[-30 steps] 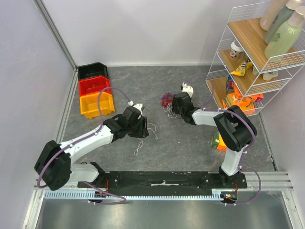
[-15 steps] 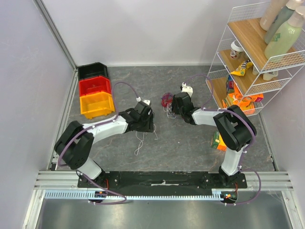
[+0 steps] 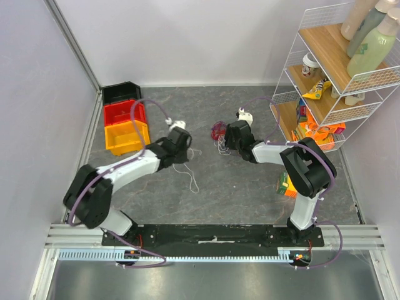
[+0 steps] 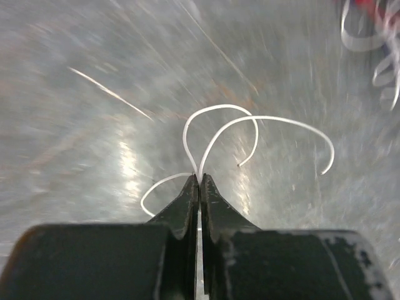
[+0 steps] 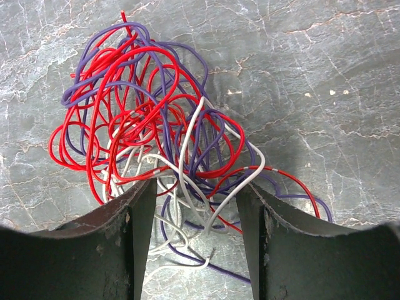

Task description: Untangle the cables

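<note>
The cables form a fist-sized tangle (image 3: 218,130) of red, purple and white wires (image 5: 144,106) at the middle back of the grey table. My right gripper (image 5: 195,200) stands open over the tangle's near edge, with several loops lying between its fingers; in the top view it (image 3: 224,135) sits just right of the tangle. A separate white cable (image 4: 275,117) is pinched in my left gripper (image 4: 199,178), whose jaws are shut on it. In the top view the left gripper (image 3: 180,155) is left of the tangle and the white strand (image 3: 192,180) trails from it toward the near side.
Black (image 3: 122,92), red (image 3: 124,112) and orange (image 3: 127,136) bins are stacked at the back left by the wall. A wire shelf (image 3: 284,94) with bottles and packets stands at the right. A small green and orange box (image 3: 286,184) lies beside the right arm.
My left gripper has gone from open to shut on the white cable and shifted back and left, dragging the strand with it. The right arm has not moved.
</note>
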Controlling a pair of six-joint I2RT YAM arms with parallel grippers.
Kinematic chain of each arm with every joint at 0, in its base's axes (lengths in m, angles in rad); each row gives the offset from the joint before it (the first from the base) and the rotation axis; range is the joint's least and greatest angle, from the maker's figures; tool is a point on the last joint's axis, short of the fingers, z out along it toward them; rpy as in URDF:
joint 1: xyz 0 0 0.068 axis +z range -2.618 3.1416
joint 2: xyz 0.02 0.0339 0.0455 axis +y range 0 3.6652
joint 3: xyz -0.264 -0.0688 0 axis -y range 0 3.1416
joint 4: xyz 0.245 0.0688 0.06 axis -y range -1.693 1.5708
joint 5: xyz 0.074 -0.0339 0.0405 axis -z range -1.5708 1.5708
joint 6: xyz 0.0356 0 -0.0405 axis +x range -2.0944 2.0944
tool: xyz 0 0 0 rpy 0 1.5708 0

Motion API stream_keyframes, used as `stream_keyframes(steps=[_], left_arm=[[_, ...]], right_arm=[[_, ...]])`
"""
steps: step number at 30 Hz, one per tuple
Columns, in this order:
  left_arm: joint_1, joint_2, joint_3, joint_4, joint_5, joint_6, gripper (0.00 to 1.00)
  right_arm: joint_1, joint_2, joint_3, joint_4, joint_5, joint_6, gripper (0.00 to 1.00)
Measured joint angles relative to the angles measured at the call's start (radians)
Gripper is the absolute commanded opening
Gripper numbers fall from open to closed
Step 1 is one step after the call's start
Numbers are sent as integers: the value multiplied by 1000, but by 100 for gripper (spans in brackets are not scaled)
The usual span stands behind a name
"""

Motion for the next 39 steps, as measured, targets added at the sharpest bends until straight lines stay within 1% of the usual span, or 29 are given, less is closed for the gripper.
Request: stream_keyframes(steps=[3, 6, 8, 10, 12, 16, 20, 24, 27, 30, 33, 36, 39], left_arm=[[111, -118, 0, -1, -18, -5, 2], [299, -238, 1, 9, -39, -49, 1], [407, -282, 11, 8, -61, -87, 2], [504, -286, 52, -1, -76, -143, 2], [600, -225, 159, -25, -76, -241, 2], [634, -160, 217, -25, -99, -282, 2], [645, -82, 238, -14, -207, -268, 2], [645, -74, 172, 90, -307, -182, 2], [645, -72, 119, 158, -349, -132, 1], [645, -67, 104, 164, -362, -128, 2], [645, -67, 89, 151, -360, -163, 2], [645, -57, 85, 115, -346, -212, 2], [652, -11, 108, 51, -329, -263, 2]], right_arm=[[-2, 2, 4, 0, -12, 0, 61], [-5, 3, 10, 2, -21, 0, 61], [-5, 3, 11, 3, -24, 0, 61], [-5, 3, 11, 3, -27, 0, 61], [-5, 4, 11, 3, -37, 0, 61], [-5, 6, 14, 3, -40, 0, 61], [-6, 18, 21, 3, -47, 0, 61], [-6, 22, 26, 3, -59, 0, 61], [-6, 32, 35, 4, -67, 0, 61], [-6, 36, 38, 3, -70, 0, 61], [-6, 36, 38, 3, -71, 0, 61], [-6, 36, 38, 3, -74, 0, 61], [-6, 36, 38, 3, -75, 0, 61]])
